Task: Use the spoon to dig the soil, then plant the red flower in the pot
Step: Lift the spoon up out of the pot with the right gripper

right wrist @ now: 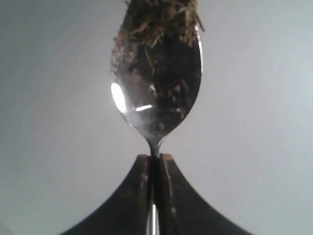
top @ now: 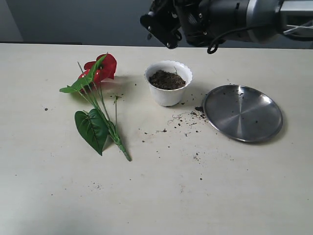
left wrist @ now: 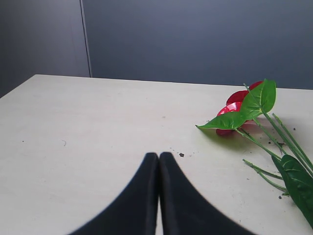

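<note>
Spreading across the whole exterior view, the pale table carries everything. The right arm hangs along the upper right edge of that frame, its dark end at upper centre. The round steel plate lies at centre right, almost bare.

The red flower lies flat at centre left, its long axis running from the blooms at upper left down to the stem tips nearer the centre. It is on the left arm's side. In the left wrist view the left gripper has its jaws pressed together on nothing, with the flower at the right edge of that frame, apart from the claw.

The pot stands upright at upper centre, holding soil. It sits straight below the right arm's end in the frame, which is the relation the next move seems to turn on.

The right gripper is clamped on the neck of the spoon. The spoon's long axis runs straight out from the jaws, and crumbs of soil are heaped at the bowl's far tip. I cannot make out the spoon in the exterior view. Loose specks dot the table between pot and plate.

No brand, label or writing is readable.
</note>
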